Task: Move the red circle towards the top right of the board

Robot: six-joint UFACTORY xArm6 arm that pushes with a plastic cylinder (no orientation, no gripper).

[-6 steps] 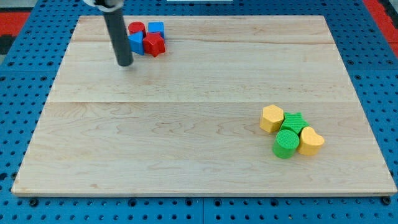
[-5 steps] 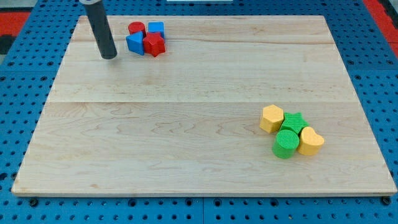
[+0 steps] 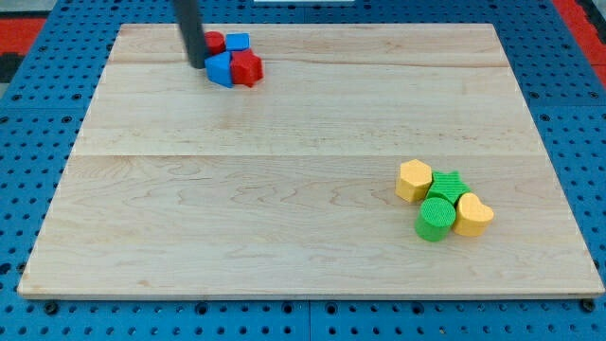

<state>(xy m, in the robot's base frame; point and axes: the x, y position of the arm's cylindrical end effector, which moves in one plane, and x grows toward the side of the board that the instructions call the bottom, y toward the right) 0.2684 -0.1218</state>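
The red circle (image 3: 217,41) stands near the board's top left, partly hidden by my rod. My tip (image 3: 197,63) is against the cluster's left side, touching or nearly touching the red circle and the blue triangular block (image 3: 221,69). A blue cube (image 3: 238,42) sits right of the red circle. A red star-like block (image 3: 247,68) sits right of the blue triangular block. All four blocks are packed together.
A second cluster lies at the view's lower right: a yellow hexagon (image 3: 413,179), a green star (image 3: 448,184), a green cylinder (image 3: 436,218) and a yellow heart (image 3: 472,214). The wooden board (image 3: 303,161) rests on a blue pegboard.
My tip swung left away from the cluster, then came back right and up against its left side. The blue triangular block and red star shifted slightly right.
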